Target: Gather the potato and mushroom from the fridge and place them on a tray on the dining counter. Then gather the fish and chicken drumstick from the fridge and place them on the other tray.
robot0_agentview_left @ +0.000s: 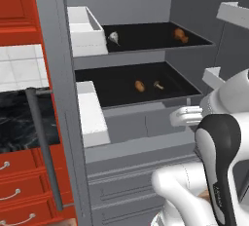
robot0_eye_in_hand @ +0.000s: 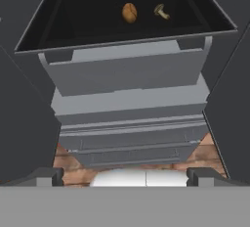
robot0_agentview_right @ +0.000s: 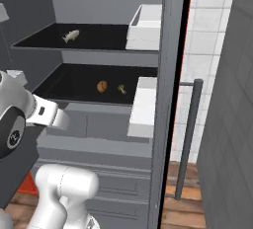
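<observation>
The fridge [robot0_agentview_left: 63, 74] stands open. On its lower black shelf, the potato [robot0_agentview_left: 139, 85] lies just left of the mushroom [robot0_agentview_left: 158, 84]. Both appear again in the right base view, potato [robot0_agentview_right: 102, 86] and mushroom [robot0_agentview_right: 121, 89]. On the upper shelf the fish [robot0_agentview_left: 113, 37] lies at the left and the chicken drumstick [robot0_agentview_left: 180, 35] at the right; the fish [robot0_agentview_right: 70, 36] also shows from the other side. My gripper [robot0_agentview_left: 184, 117] hovers open and empty in front of the lower shelf, below and short of the potato [robot0_eye_in_hand: 129, 12] and mushroom [robot0_eye_in_hand: 162, 11]. The tray and the dining counter are out of view.
White door bins [robot0_agentview_left: 86, 30] hang on the open left door, whose long bar handle [robot0_agentview_left: 44, 147] juts out. Another white bin [robot0_agentview_right: 143, 105] sits on the right door. Grey crisper drawers [robot0_eye_in_hand: 127, 74] lie under the lower shelf. Red drawers [robot0_agentview_left: 19, 191] stand left of the fridge.
</observation>
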{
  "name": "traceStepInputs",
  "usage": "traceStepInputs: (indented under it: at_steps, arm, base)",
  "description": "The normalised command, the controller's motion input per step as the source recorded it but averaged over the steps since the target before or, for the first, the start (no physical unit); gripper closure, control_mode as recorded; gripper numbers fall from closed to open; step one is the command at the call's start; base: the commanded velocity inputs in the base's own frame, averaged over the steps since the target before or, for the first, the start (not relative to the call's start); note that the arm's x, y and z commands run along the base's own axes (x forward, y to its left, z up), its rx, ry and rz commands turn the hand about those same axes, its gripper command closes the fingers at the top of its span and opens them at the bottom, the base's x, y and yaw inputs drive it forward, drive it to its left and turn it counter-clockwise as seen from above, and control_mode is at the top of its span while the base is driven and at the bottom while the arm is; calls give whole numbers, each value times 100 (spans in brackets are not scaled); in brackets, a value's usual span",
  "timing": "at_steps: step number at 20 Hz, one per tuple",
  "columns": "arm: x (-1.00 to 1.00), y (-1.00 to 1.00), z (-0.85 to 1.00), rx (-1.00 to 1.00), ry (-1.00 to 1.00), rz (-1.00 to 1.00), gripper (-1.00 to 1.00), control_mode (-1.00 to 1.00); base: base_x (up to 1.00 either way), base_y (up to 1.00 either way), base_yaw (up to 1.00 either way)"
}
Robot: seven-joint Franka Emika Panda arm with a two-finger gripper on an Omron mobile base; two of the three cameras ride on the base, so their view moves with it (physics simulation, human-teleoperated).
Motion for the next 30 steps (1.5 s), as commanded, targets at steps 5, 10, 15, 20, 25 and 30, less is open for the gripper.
traceStepInputs:
  at_steps: [5, 10, 15, 20, 25, 30]
  arm:
    - [0, 0, 0, 0, 0, 0, -100, 100]
    - [0, 0, 0, 0, 0, 0, -100, 100]
    - [0, 0, 0, 0, 0, 0, -100, 100]
    - [59, -2, 0, 0, -2, 4, -100, -100]
    - [87, -3, 0, 0, -1, 2, -100, -100]
    - [55, 0, -14, 0, -3, -1, -100, -100]
  base:
    - [58, 13, -2]
    - [68, 1, 0]
    - [64, 1, 2]
    - [12, 0, 1]
    - [0, 0, 0]
    - [0, 0, 0]
